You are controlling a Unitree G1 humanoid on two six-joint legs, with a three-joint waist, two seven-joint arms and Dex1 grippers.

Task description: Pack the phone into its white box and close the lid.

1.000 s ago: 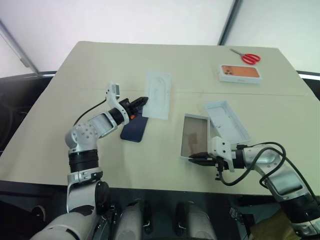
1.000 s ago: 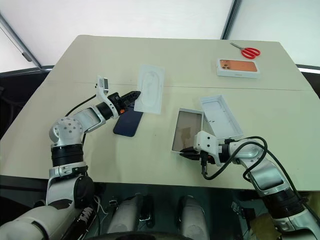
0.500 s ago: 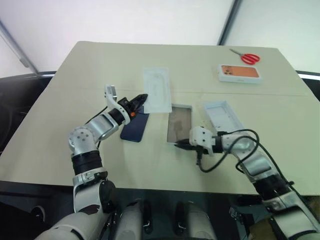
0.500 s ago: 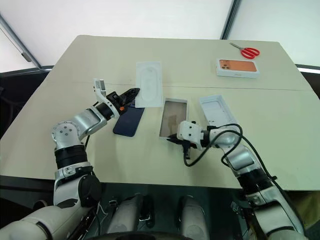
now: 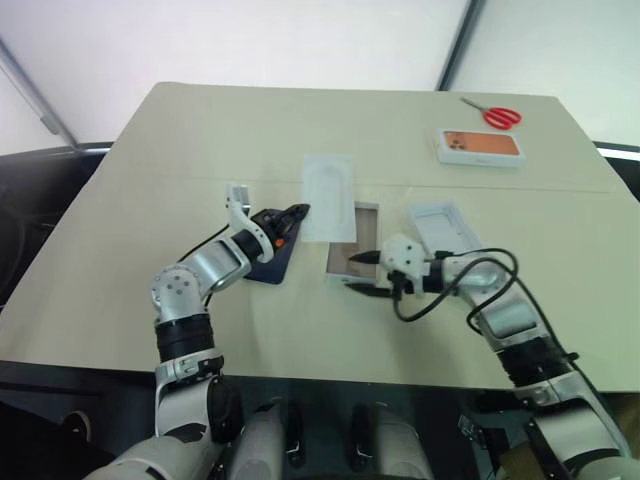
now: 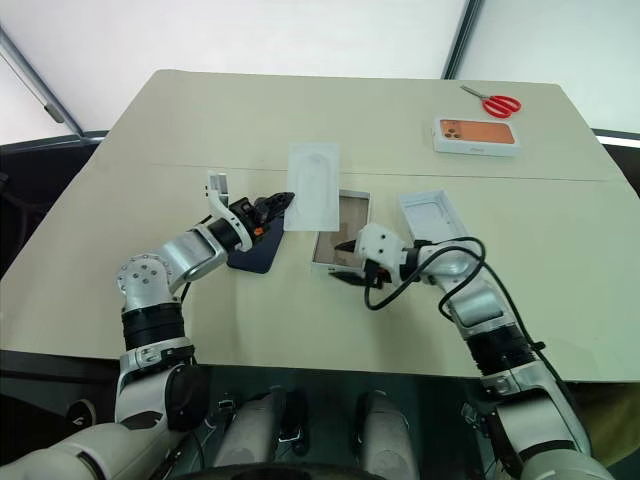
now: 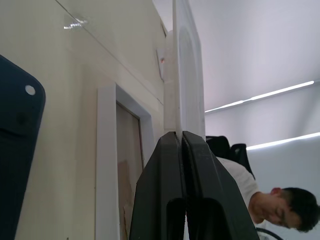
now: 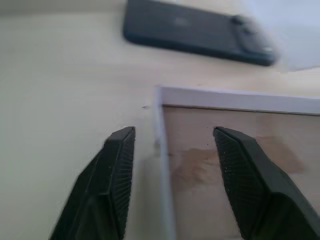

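Now right pincer [image 8: 172, 187] released white box [image 6: 338, 232], insert [image 6: 312, 186] shifted right

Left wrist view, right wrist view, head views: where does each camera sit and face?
Head views: from the head, down over the table; both arms show.
Left wrist view: along the left gripper, shut on a white insert.
Right wrist view: along the open right gripper, astride the white box wall.
Shared: both wrist views catch the phone.
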